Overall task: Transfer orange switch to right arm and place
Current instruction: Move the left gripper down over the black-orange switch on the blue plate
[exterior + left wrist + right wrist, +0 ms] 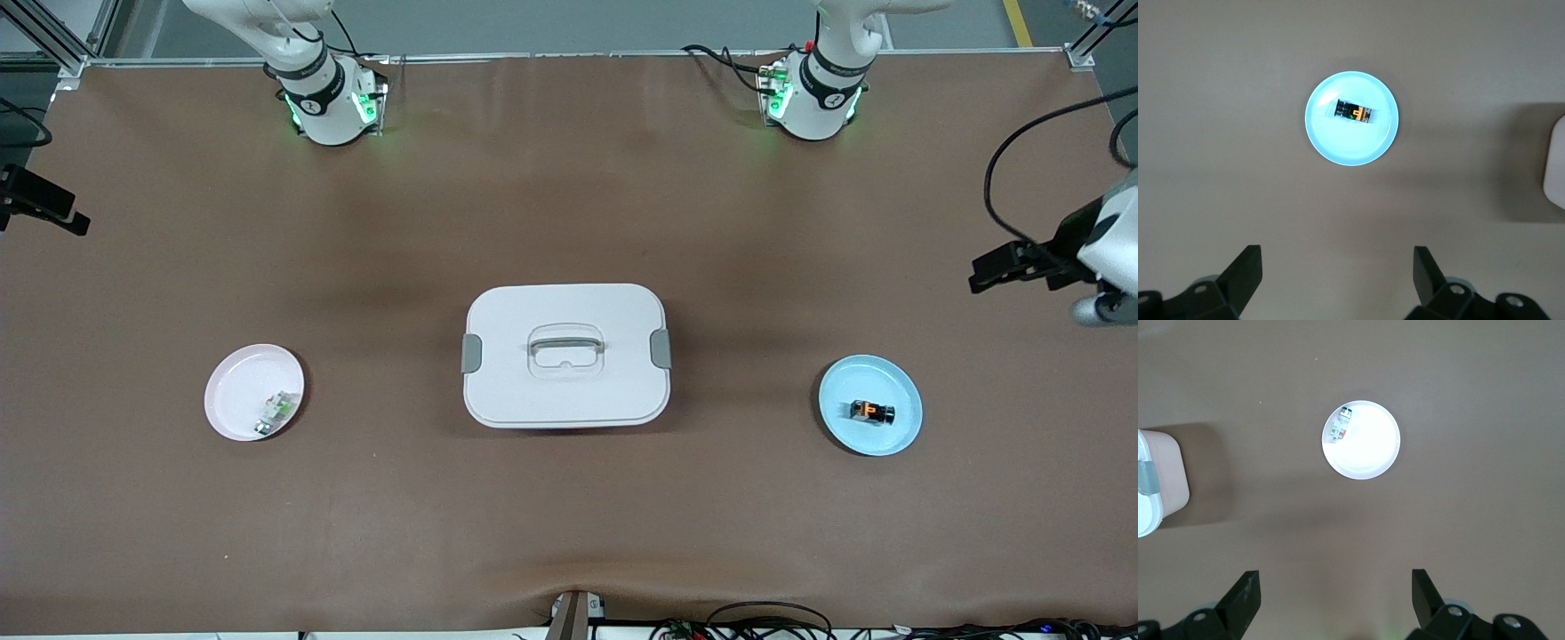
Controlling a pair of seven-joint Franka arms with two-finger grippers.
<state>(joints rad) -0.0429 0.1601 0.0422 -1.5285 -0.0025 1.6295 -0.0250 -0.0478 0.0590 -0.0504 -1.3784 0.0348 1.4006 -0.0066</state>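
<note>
**Orange switch lies on the blue plate, both grippers released**

The tiny black oblong orange switch point(872, 412) lies flat on the round light-blue plate point(840, 391) at the front view's lower right. The left gripper point(1337, 280) hangs high over bare brown table near that plate, jaws spread wide, empty. The right gripper point(1336, 600) waits likewise, jaws apart, above the round white plate point(233, 391) holding a whitish-and-green small part point(276, 412). A white lidded rectangular box point(566, 356) sits at centre.
</note>
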